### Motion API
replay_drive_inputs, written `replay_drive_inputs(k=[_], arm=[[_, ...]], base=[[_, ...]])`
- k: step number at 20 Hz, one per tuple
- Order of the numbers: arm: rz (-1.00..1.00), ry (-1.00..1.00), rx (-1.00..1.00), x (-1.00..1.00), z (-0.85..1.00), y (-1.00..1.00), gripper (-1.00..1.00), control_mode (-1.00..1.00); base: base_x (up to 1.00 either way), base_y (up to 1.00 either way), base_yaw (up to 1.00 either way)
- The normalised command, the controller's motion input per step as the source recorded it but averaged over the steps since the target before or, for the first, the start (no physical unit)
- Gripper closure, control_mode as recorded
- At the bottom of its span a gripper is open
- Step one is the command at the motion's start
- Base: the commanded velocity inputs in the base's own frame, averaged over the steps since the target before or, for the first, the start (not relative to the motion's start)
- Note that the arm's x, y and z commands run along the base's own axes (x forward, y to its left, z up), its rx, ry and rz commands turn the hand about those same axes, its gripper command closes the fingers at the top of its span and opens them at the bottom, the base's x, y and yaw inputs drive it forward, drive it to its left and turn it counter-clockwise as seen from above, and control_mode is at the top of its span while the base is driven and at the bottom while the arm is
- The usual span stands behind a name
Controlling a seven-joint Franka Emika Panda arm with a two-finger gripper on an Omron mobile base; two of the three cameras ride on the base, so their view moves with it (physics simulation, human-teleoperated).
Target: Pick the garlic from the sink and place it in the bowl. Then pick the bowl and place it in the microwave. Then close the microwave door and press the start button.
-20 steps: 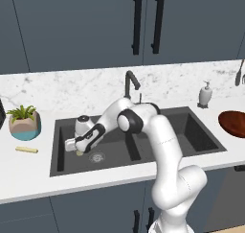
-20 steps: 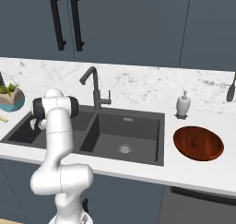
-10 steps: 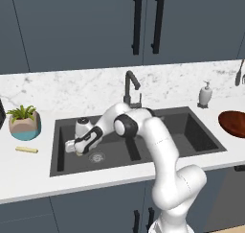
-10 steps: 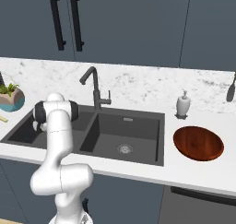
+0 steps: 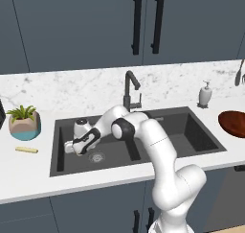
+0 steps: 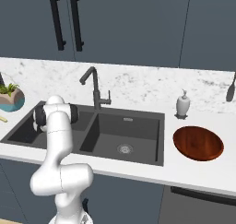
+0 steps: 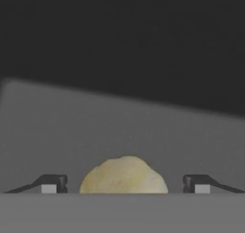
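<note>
Cream garlic point(image 7: 124, 175): a pale, lumpy bulb with a matte skin, lying on the sink floor directly between the two finger tips, with a clear gap on each side.
Gripper point(image 5: 71, 147): released, jaws spread wide and not touching the garlic; in the left base view it is low inside the left basin, close to the floor.
Fingers point(image 7: 49, 183): small, dark and flat-ended, one on each side of the bulb.
Sink point(image 5: 57, 155): dark grey and matte, two basins; the round metal drain point(image 5: 97, 157) is just to the right of the gripper.
Step in hand: I judge it is the grasp of the garlic, the first part of the task.
How to do it well: keep the bulb centred between the tips, go down a little more so that the pads meet its widest part, then close slowly; the round shape may roll or slip out if one pad touches first.
Bowl point(image 6: 198, 143): glossy, reddish-brown, wide and shallow, on the white counter point(image 6: 138, 172) far to the right of the gripper, beyond the right basin.
</note>
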Motion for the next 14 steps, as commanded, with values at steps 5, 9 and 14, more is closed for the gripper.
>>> replay_drive_inputs(k=[5, 9, 14], arm=[[0.0, 0.04, 0.0, -0.02, -0.13, 0.0, 1.0, -1.0], [-0.02, 0.08, 0.0, -0.18, -0.03, 0.0, 1.0, -1.0], [-0.12, -0.13, 0.0, -0.56, 0.56, -0.05, 1.0, -1.0]], base=[[0.0, 0.0, 0.0], [0.0, 0.0, 0.0], [0.0, 0.0, 0.0]])
